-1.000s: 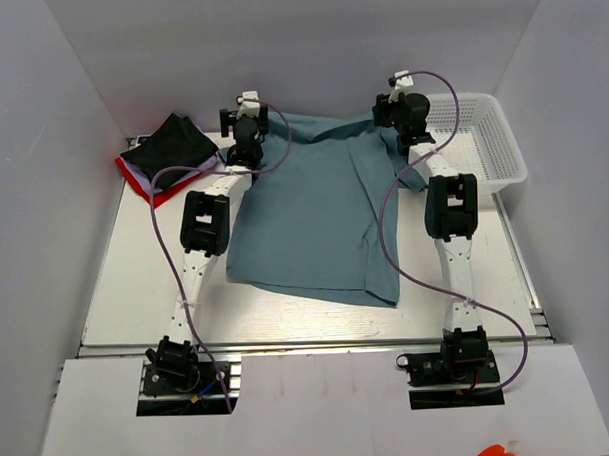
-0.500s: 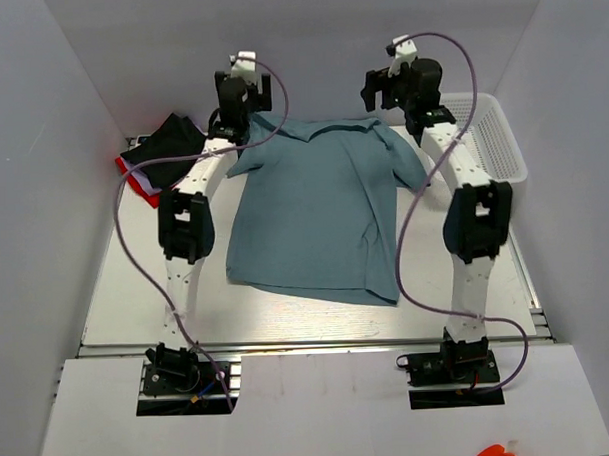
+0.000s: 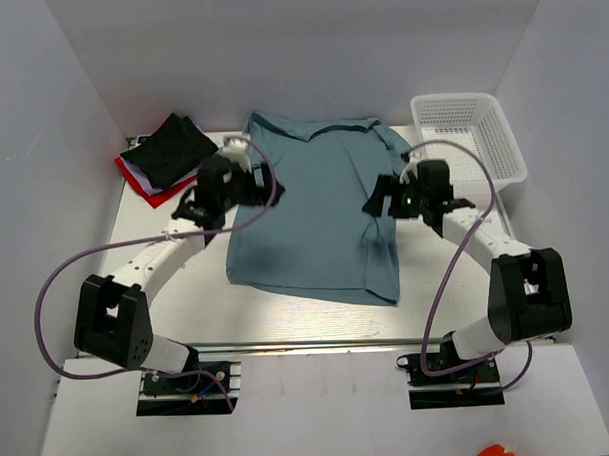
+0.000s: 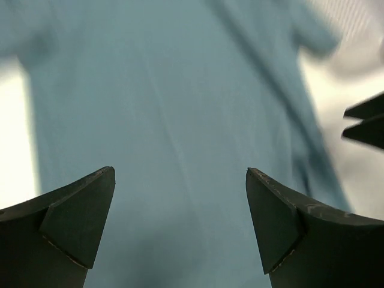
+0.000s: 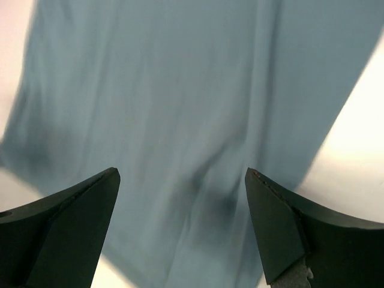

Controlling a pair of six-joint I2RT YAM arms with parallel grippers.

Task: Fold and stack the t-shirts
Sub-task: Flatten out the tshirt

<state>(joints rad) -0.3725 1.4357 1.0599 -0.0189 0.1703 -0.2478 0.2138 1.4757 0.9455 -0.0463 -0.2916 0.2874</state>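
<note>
Jaws of left gripper [image 4: 180,180] spread wide, holding nothing, above the blue-teal shirt [image 3: 314,218], left part. Jaws of right gripper [image 5: 183,177] equally wide, nothing held, above its right part. Shirt lies spread out. To its left, black shirt [image 3: 167,153] atop red shirt [image 3: 148,190]. To its right, mesh basket [image 3: 502,146].

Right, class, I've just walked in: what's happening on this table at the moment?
Two robot arms are working on a dusty blue-teal t-shirt, which lies spread flat on the table. The left gripper and the right gripper are both open and empty, poised over the shirt's left and right sides. A folded black t-shirt sits on a red one at the far left corner, and a white mesh basket stands at the far right.
</note>
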